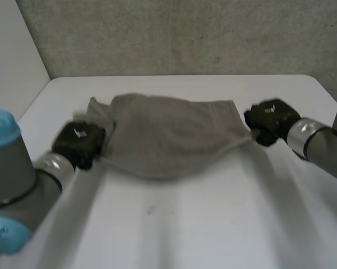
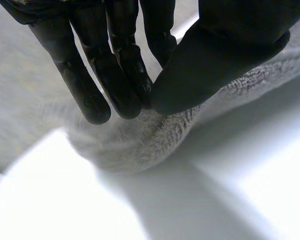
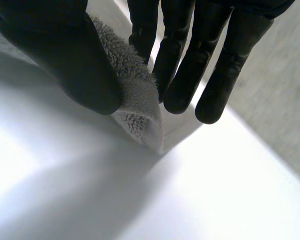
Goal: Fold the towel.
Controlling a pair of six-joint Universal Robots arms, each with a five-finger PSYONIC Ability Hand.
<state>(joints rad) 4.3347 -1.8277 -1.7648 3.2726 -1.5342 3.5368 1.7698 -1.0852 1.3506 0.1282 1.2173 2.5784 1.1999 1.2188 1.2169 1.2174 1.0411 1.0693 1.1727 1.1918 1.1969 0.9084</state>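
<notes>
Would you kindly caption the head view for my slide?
Left hand and right hand each pinch an end of the grey towel, which sags between them over the white table.

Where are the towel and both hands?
towel (image 1: 168, 140), head view, middle of the cloth.
left hand (image 1: 78, 143), head view, back of the hand.
right hand (image 1: 270, 120), head view, back of the hand.

You have a white tabletop across the lower part of the head view, its far edge running straight across the upper middle of the frame and rounding at both far corners. Behind it a grey, speckled wall spans the top. At the upper left a plain pale panel rises beside the tabletop. In both wrist views the bare tabletop glares bright with light.
</notes>
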